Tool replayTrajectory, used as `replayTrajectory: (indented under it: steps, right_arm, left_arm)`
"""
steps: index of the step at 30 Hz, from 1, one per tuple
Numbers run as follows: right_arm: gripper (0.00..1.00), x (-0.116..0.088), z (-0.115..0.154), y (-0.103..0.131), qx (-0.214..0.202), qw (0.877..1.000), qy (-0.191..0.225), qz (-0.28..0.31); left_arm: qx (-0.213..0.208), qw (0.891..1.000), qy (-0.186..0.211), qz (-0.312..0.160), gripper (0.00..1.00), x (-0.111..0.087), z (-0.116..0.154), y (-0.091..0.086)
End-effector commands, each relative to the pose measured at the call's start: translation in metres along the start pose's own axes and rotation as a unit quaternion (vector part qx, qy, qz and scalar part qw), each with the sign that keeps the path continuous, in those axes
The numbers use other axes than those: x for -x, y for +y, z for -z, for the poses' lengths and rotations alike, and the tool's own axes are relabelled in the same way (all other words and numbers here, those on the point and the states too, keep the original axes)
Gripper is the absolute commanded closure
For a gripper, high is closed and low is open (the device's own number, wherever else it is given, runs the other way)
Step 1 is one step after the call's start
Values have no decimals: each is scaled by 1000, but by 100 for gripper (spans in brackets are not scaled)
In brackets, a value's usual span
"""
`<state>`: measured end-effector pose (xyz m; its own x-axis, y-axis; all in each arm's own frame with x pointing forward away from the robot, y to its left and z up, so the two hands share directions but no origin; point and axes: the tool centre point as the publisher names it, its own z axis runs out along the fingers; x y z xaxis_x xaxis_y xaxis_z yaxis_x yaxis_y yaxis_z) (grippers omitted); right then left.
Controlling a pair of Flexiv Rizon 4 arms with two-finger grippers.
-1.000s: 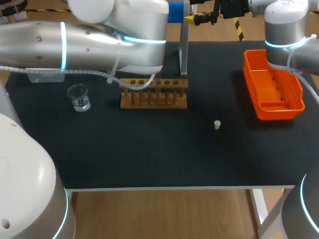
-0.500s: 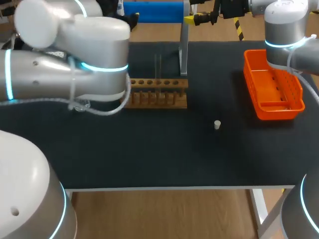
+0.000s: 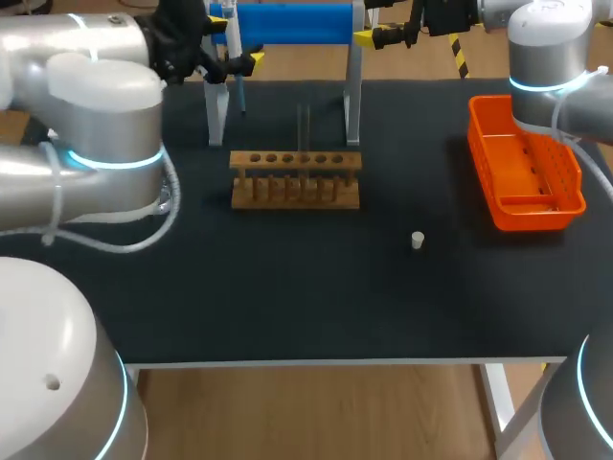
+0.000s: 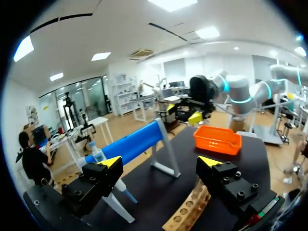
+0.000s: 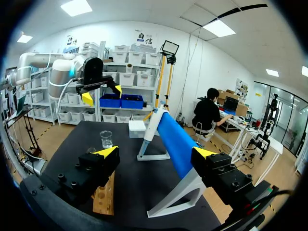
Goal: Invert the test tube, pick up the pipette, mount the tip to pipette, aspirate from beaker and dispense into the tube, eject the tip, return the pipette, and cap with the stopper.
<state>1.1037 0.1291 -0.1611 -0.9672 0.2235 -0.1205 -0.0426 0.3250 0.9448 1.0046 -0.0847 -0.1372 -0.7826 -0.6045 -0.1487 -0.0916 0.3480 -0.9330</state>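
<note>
Our left arm [image 3: 96, 144] fills the table's 9 o'clock side. Its gripper [image 4: 160, 162], fingers spread with nothing between them, faces the blue stand [image 3: 292, 21] at 12 o'clock. The pipette [image 4: 97, 154] hangs steeply from the stand's 11 o'clock end, tip down, just ahead of one left finger. We judge it nearer this arm than our right gripper [image 5: 155, 152], which is also spread wide. At 2 o'clock is an orange basket [image 3: 536, 218], contents unclear. The wooden rack [image 3: 295, 192] holds one upright test tube [image 3: 304, 125]. A beaker [image 5: 106, 138] stands left of the rack. The stopper [image 3: 418, 240] lies at 4 o'clock.

Beaker [image 5: 106, 138] all but hidden behind left arm [image 3: 96, 144] in head view; test tube [image 3: 304, 126] only faint.
</note>
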Motion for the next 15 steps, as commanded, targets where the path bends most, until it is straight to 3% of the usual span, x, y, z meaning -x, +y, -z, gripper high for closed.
replayTrajectory:
  steps: [1,5,10,15]
  right_arm:
    - [0,1,1,0,-1,1000,3,0]
    - [0,1,1,0,-1,1000,3,0]
    - [0,1,1,0,-1,1000,3,0]
    - [0,1,1,0,-1,1000,3,0]
  left_arm:
    - [-15,976,215,-10,0,-4,10,8]
    - [-15,971,238,-8,0,-11,13,14]
    - [-13,955,294,-24,0,-35,18,12]
    - [-13,955,294,-24,0,-35,18,12]
